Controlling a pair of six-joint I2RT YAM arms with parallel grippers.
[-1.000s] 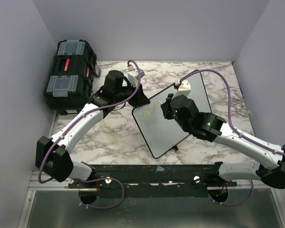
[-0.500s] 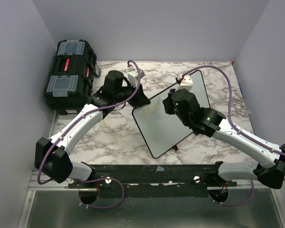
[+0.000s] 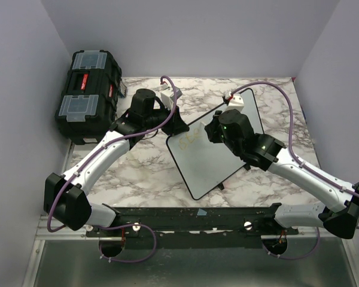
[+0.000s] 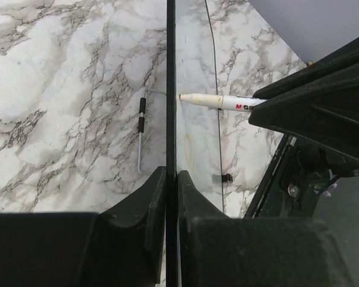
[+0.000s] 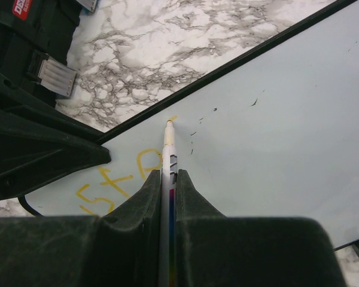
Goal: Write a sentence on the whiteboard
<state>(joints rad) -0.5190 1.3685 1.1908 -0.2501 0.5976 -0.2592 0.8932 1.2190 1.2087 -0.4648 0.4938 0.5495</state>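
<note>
jaws of the right gripper [image 5: 169, 177] are pressed in narrow on a white marker [image 5: 169, 143], which is held pointing straight out ahead of them. jaws of the left gripper [image 4: 172, 174] are pinched on the thin black rim of the whiteboard [image 3: 209, 158], which is seen edge-on running straight ahead from between them.

the marker tip is set on the white surface, just ahead of the right jaws and just short of the rim. a short yellow stroke is seen at the tip. the sentence [image 5: 110, 185] is only begun: a few yellow letters, read roughly as "str", are laid down to the left of the right jaws, close beside them. from the left wrist the marker is seen coming in from the right, ahead of the left jaws, with its tip against the board near the clamped edge.

the whiteboard is seen askew over the marble table [image 3: 137, 173], between the two grippers. a black toolbox [image 3: 87, 95] is stood well off to the left of the left jaws, apart from the board.
</note>
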